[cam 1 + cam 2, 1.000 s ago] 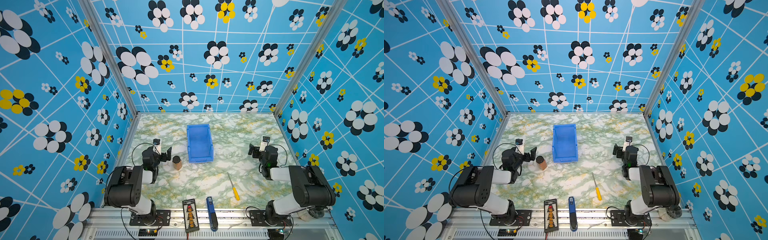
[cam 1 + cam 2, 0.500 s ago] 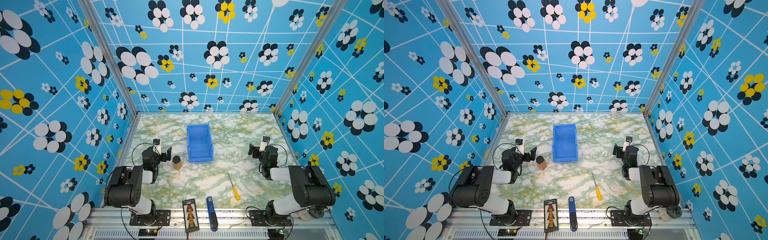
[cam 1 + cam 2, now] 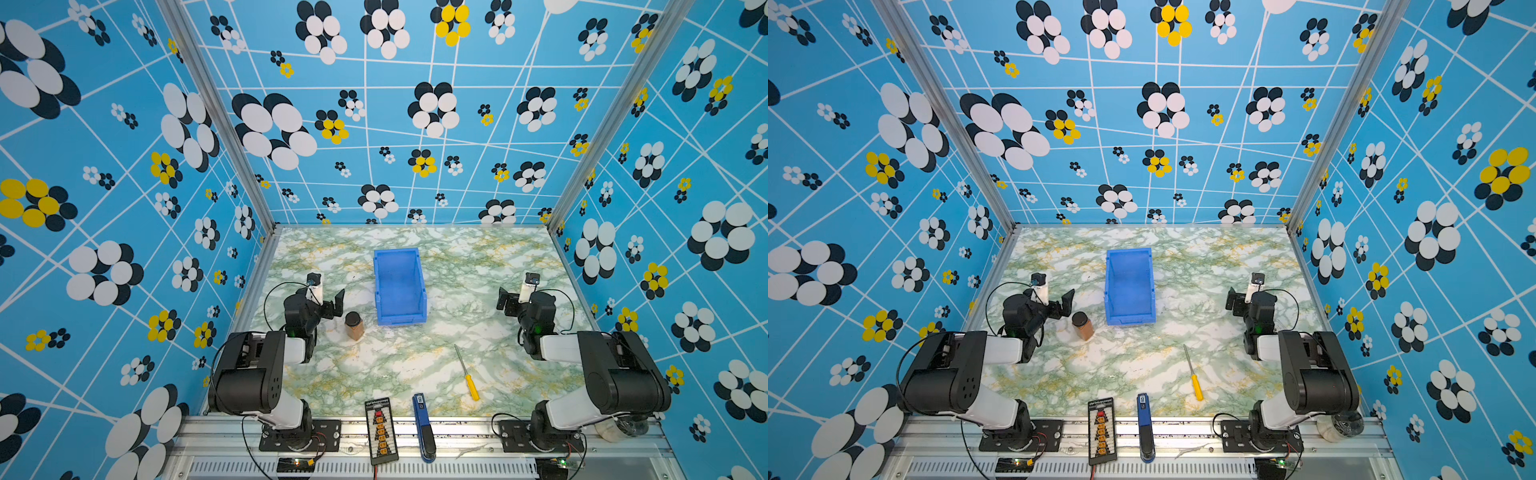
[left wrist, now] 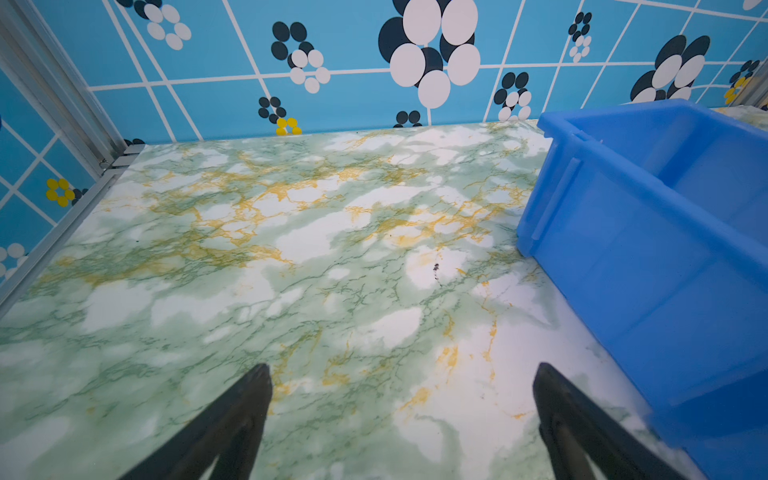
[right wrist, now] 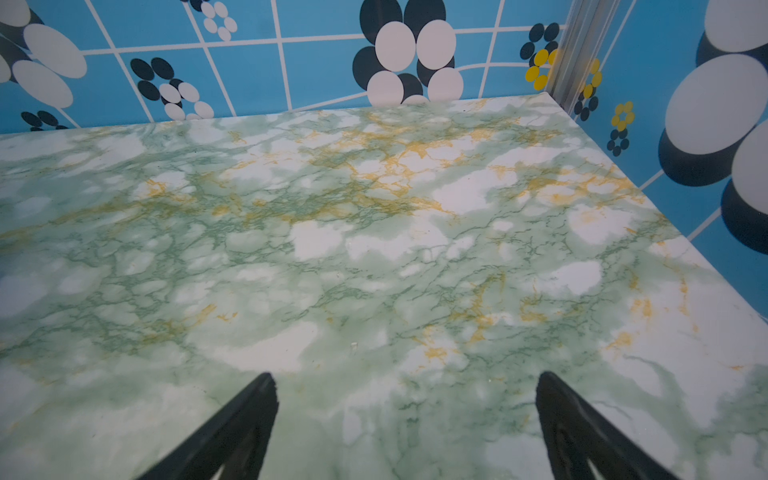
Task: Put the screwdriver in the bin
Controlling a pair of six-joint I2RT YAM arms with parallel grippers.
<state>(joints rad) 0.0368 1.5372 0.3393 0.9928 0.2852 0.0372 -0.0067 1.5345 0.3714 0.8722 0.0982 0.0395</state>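
Both top views share the whole table (image 3: pixel 478 270) from above; wrist cameras sit low.

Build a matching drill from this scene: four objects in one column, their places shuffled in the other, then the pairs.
Objects
1. screwdriver
2. bin
3. brown jar
4. blue pen-like tool

Places
a. upright, just left of the bin's front in both top views
b. lying across the front rail
c. mid-table, nothing inside
d. flat on the table, right of centre

Pairs: 1-d, 2-c, 3-a, 4-b
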